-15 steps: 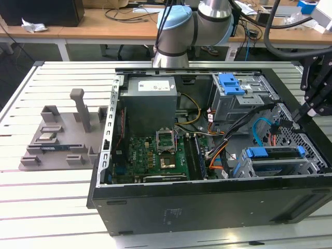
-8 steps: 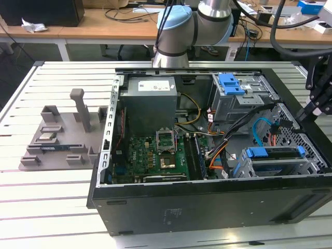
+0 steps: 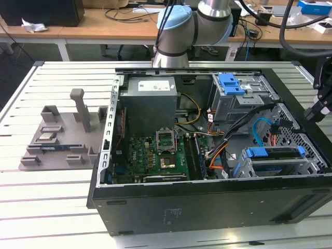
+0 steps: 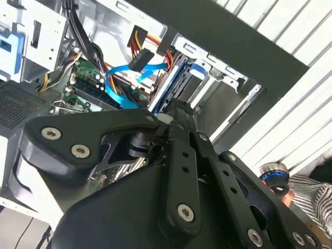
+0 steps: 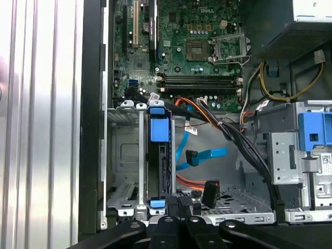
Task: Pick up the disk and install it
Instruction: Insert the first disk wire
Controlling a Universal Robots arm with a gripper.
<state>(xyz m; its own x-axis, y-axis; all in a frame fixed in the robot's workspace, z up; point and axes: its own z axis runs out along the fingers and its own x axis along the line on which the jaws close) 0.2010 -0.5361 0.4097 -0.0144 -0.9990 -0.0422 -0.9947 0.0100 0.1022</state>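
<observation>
The disk (image 5: pixel 157 166) stands on edge in the lower drive cage (image 5: pixel 122 155) of the open computer case (image 3: pixel 207 207), with blue rails along its sides. In the exterior view its blue rail (image 3: pixel 275 152) lies along the top of the cage at the case's front right. My gripper (image 5: pixel 179 203) is shut with nothing between its fingers. It hangs above the cage, close to one blue end of the disk. The second wrist view has the gripper (image 4: pixel 179 111) over the disk's edge (image 4: pixel 167 88). At the exterior view's right edge, the gripper (image 3: pixel 317 108) hangs above the case.
A blue latch piece (image 3: pixel 231 84) sits on the upper metal cage. Loose blue, orange and black cables (image 5: pixel 199 155) cross between the cages and the motherboard (image 3: pixel 161 153). A grey fixture (image 3: pixel 57 140) with parts lies on the slatted table at the exterior view's left. A striped sleeve (image 4: pixel 311 189) is nearby.
</observation>
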